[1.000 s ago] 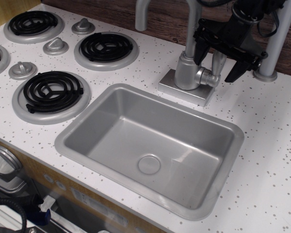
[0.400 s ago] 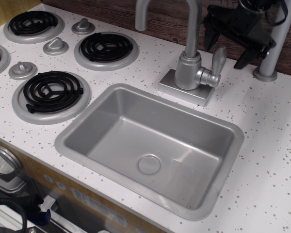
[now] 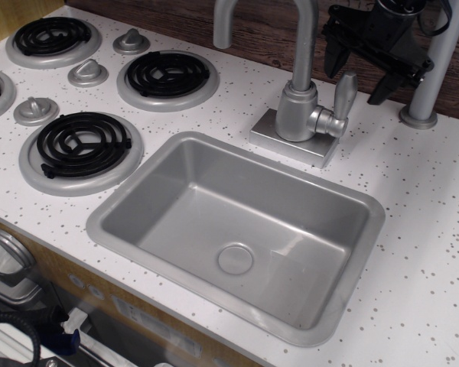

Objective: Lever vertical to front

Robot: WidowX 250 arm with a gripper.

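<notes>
- The lever stands upright on a short round stub at the right side of the tap base, its paddle end pointing up and leaning slightly right; nothing touches it.
- Nearest the camera, the front edge of the white speckled counter meets a wood-toned cabinet face with dark fittings at lower left.
- A grey rectangular sink sits set into the counter, its round drain toward the front of the basin.
- To the left, black coil burners ring the stove area, with small cone-shaped knobs between them.
- Behind the sink, the tap's square base plate carries a tall curved spout that arches up out of view.
- Farther back and above the lever, the black gripper hangs in the air, its two dark fingers spread apart and pinching nothing, tips pointing down toward the lever and clear of it.
- A grey post rises at far right against the dark wood back wall.
</notes>
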